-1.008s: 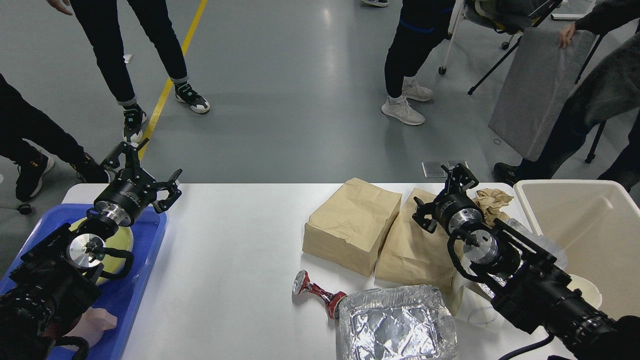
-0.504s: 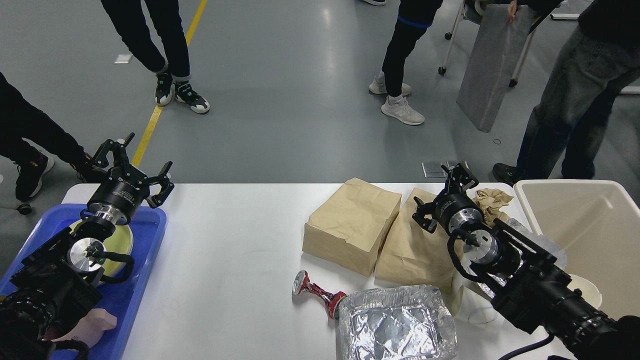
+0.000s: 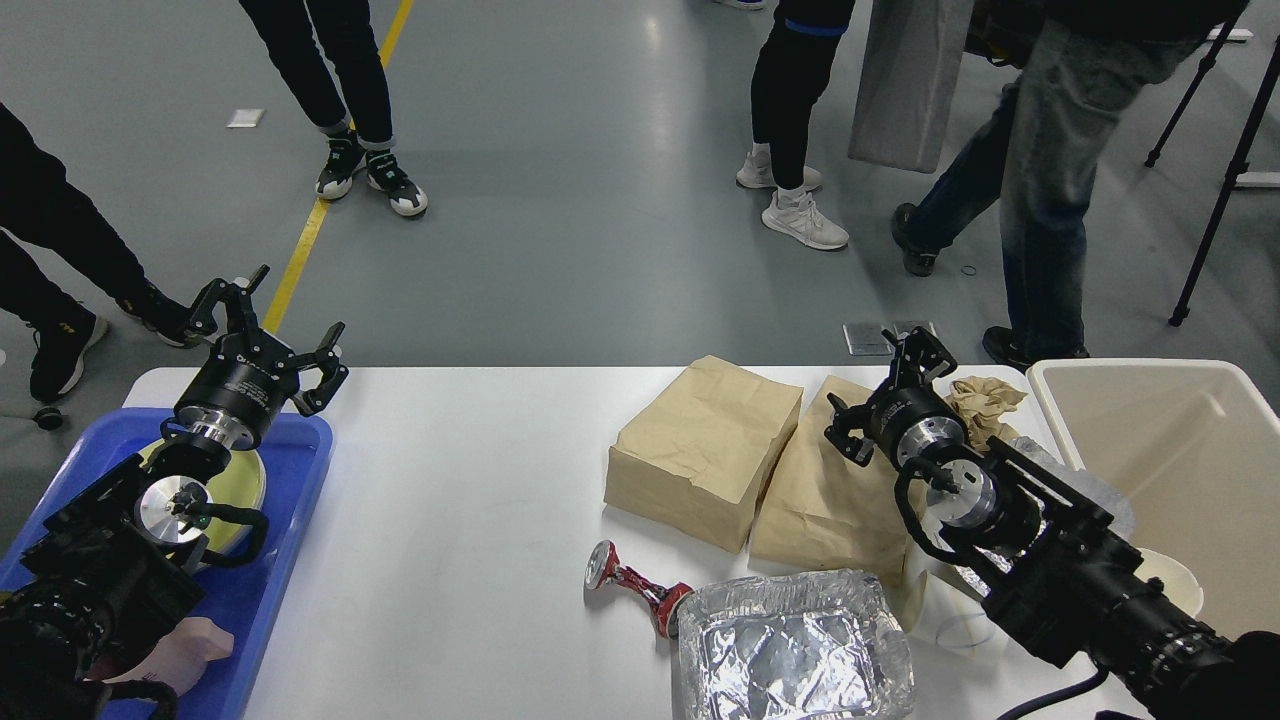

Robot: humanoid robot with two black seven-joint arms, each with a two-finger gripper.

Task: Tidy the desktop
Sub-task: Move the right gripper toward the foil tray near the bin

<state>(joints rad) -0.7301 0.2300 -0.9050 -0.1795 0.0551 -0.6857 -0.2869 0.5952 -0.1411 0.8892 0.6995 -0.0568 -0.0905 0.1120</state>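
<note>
The white desktop [image 3: 460, 520] spans the view. On it lie two brown paper bags [image 3: 705, 450] [image 3: 830, 490], a crushed red can [image 3: 630, 585], a foil container [image 3: 795, 645] at the front edge and a crumpled brown paper [image 3: 985, 400]. My left gripper [image 3: 268, 330] is open and empty above the far left corner, over the blue tray [image 3: 255, 590]. My right gripper [image 3: 885, 385] is open above the second bag's far edge, holding nothing.
A beige bin [image 3: 1170, 470] stands at the right edge. The blue tray holds a yellow-green plate [image 3: 245, 480] and a pale object [image 3: 190, 645]. Clear plastic things [image 3: 1170, 580] lie under my right arm. People [image 3: 1040, 170] stand on the grey floor beyond the table.
My left gripper drew back to the left a second ago and has since held still. My right arm has not moved. People behind the table walked left, carrying the grey panel.
</note>
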